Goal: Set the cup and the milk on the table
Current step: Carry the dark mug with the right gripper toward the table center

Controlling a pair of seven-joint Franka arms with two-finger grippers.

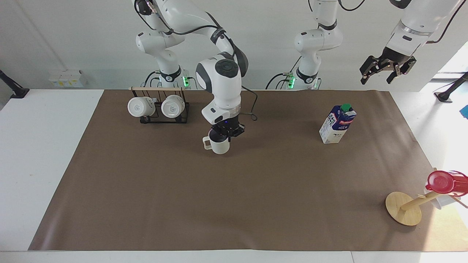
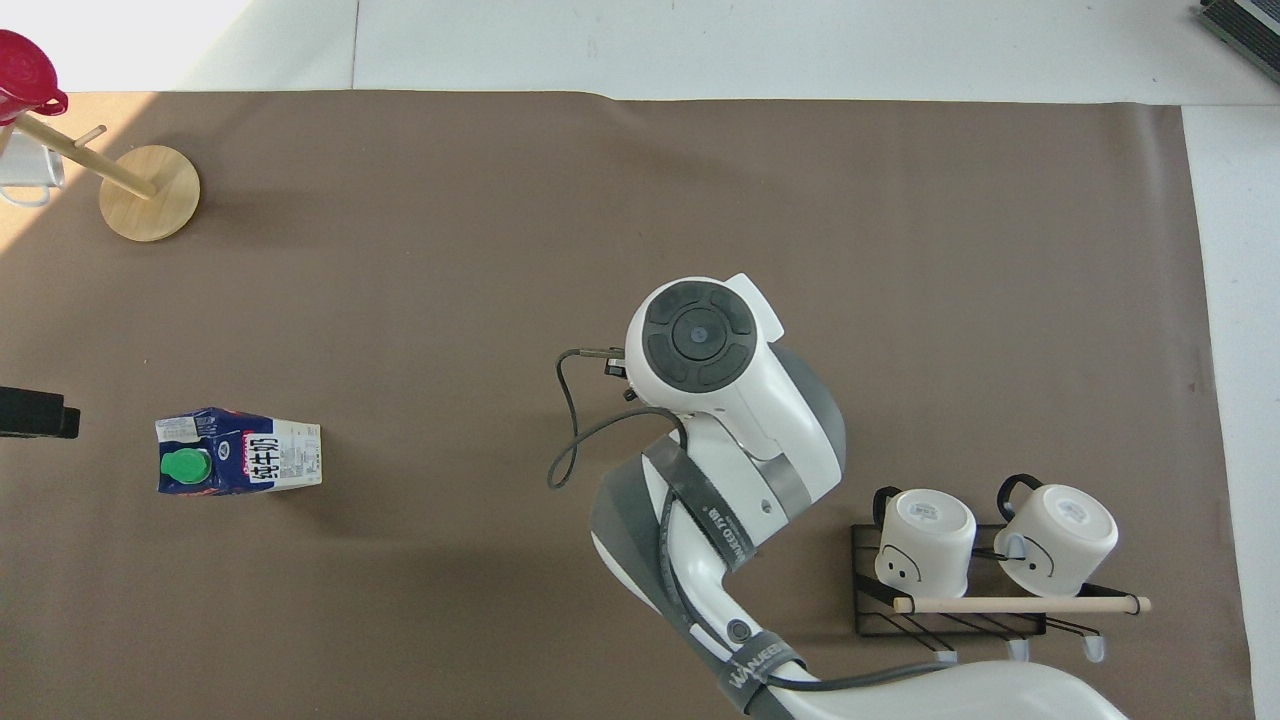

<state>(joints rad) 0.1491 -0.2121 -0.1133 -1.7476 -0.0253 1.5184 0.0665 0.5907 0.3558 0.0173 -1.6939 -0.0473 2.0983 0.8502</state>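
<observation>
Right claw (image 1: 227,136) clenched on rim of cup (image 1: 218,144), pointing straight down, arm reaching in over brown mat (image 1: 234,190) near mid-counter; cup upright, handle turned toward right arm's end of counter, can't tell if base is touching mat. In overhead view right arm's wrist housing covers cup and claw entirely. Milk (image 1: 337,124) standing upright on mat toward left arm's end of counter, green cap on top, well apart from cup, nothing touching it; also seen at (image 2: 238,463). Left claw (image 1: 387,69) released, fingers spread wide, holding nothing, raised high above counter's edge at left arm's end, waiting; only a dark sliver of it at overhead view's edge. Black wire rack (image 1: 162,117) w/ wooden bar on mat close to right arm's base, two white mugs (image 1: 142,106) hung on it side by side, round bases showing; rack beside cup, a bit nearer to robots. Wooden mug tree (image 1: 404,209) w/ round base on mat at left arm's end, far from robots, tilted post carrying red cup (image 1: 442,182). Counter (image 1: 40,146) white, bare strip showing around mat
</observation>
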